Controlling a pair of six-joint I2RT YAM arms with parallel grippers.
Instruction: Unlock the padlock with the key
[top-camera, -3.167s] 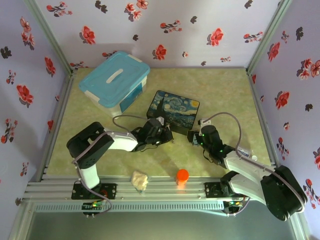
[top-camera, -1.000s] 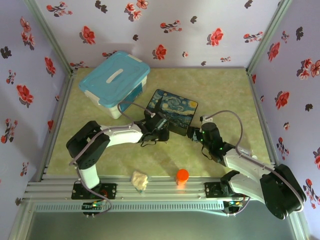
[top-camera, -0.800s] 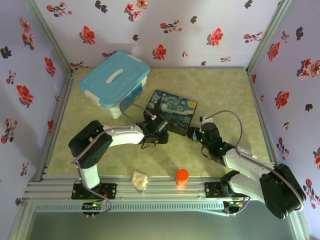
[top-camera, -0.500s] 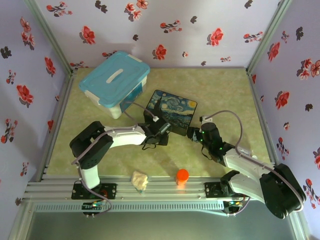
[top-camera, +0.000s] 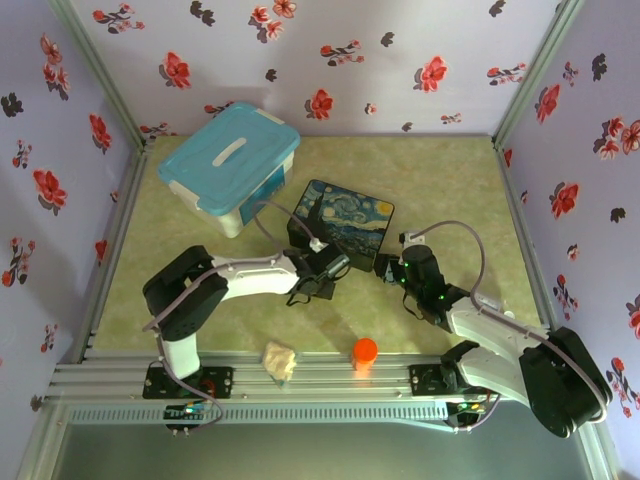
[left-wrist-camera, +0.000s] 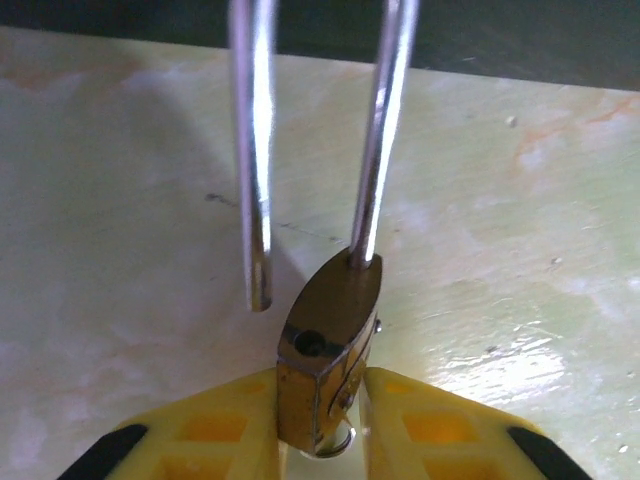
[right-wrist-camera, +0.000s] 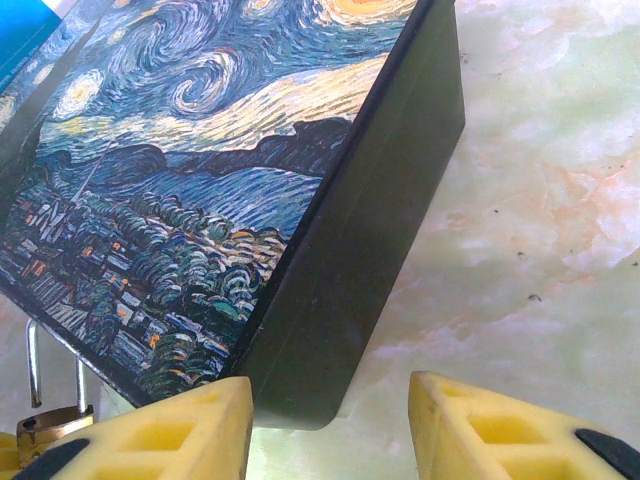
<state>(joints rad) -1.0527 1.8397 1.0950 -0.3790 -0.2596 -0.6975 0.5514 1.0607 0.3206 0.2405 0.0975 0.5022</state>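
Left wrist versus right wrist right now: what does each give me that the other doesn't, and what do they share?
Left wrist: the left gripper is clamped on the brass body of the padlock. One shackle leg ends free beside the body, and an empty hole shows on top.
Right wrist: the near corner of the painted box lies just ahead of the open right gripper, with nothing between its fingers.
Both: the padlock with its silver shackle, and the pale marbled table.
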